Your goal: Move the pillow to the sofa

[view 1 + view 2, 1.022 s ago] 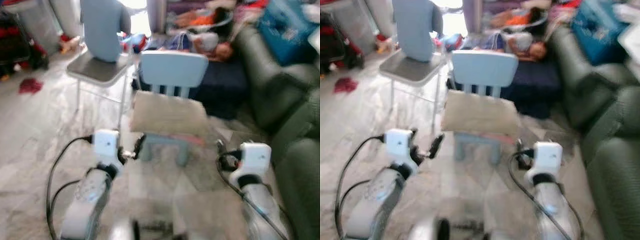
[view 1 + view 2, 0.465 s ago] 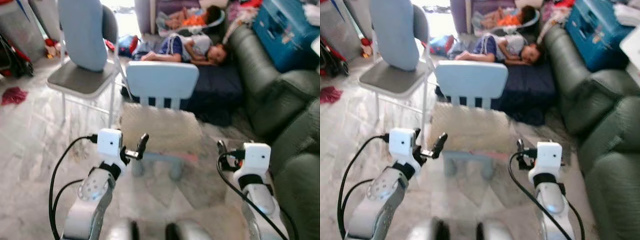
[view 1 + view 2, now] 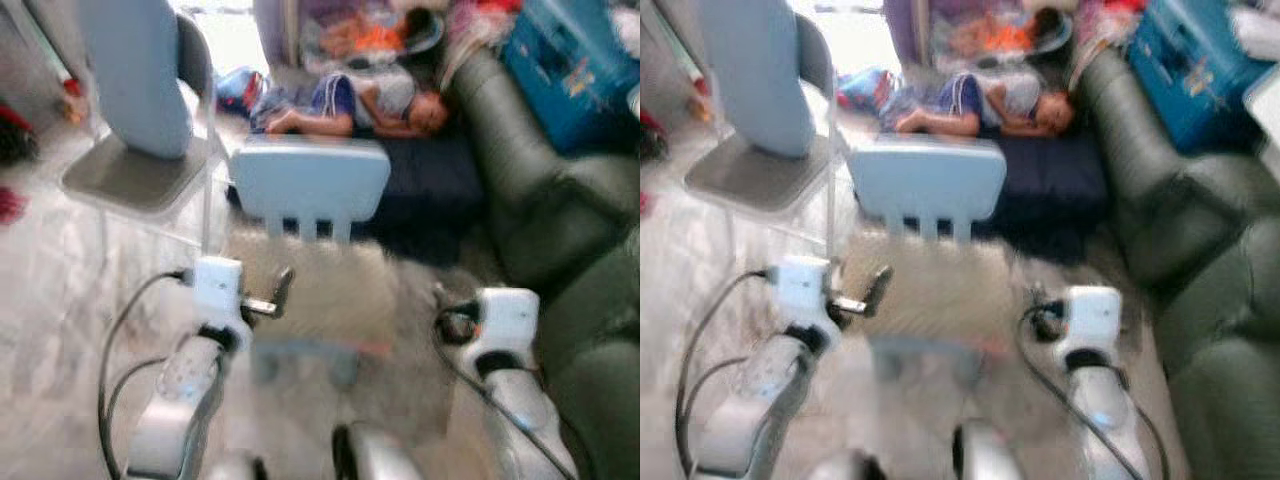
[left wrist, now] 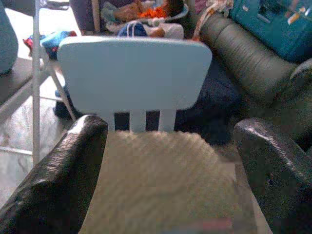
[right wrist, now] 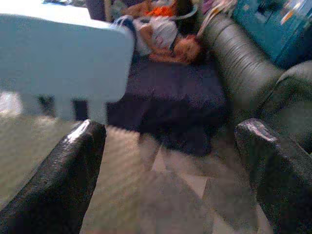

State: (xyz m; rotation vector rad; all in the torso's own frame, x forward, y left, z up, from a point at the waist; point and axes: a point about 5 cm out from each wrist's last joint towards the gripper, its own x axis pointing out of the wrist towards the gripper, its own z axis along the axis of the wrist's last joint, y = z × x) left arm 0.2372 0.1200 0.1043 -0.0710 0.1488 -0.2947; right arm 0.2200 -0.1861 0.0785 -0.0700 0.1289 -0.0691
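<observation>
Beige, coarse-woven fabric identifies the pillow; it lies flat on the seat of the small pale-blue chair, long axis running from 9 to 3 o'clock. My left tool hovers just beside the pillow's 9 o'clock edge, fingers spread wide, holding nothing; through them the pillow sits dead ahead at 12 o'clock. My right tool hovers off the 3 o'clock edge, equally wide and empty, aimed partly past the pillow toward the floor. In my judgement the left arm is nearer. The dark green sofa lies at 2 o'clock. A person lies on the dark mattress beyond the chair.
</observation>
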